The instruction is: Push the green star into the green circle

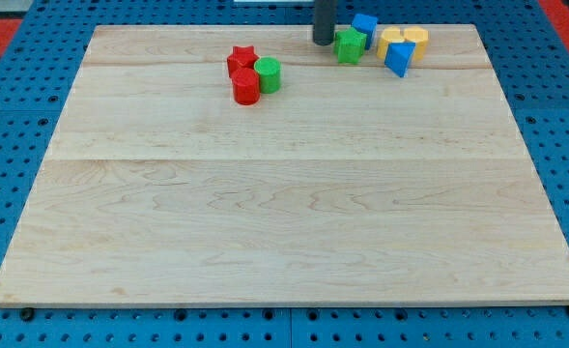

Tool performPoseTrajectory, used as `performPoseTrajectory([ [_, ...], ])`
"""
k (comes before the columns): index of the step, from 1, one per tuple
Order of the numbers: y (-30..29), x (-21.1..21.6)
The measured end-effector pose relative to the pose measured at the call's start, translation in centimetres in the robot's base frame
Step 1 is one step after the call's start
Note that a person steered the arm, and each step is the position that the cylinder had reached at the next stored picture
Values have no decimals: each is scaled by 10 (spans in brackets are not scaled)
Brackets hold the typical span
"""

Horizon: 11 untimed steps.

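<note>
Green star-shaped block [351,44] is touched on its view-left side by my tip [323,41], with the green circular block [269,73] well apart toward its lower left on the wooden counter [284,213]; no fingers are fitted.

All the blocks are gathered along the far part of the worktop [284,213]. Two groups are formed, well apart. In the left group, the red star [241,58] is set farthest, the red cylinder [246,86] is placed just nearer than it, and the green circle [268,74] is pressed against the cylinder's right side. In the right group, the green star [351,44] is found leftmost, with one blue block [364,26] just behind it. Two yellow blocks [392,41] [415,39] are set side by side to its right, and a second blue block [398,58] is placed just in front of them. My tip [323,41] is set just left of the green star, between the two groups.
</note>
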<state>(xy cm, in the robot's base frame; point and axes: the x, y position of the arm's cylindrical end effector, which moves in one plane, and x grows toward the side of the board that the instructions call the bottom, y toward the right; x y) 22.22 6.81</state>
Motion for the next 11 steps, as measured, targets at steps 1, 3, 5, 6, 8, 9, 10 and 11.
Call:
performPoseTrajectory([
  [1,20,0],
  [3,40,39],
  [5,41,112],
  [6,74,128],
  [8,159,86],
  [9,129,71],
  [10,73,70],
  [11,41,70],
])
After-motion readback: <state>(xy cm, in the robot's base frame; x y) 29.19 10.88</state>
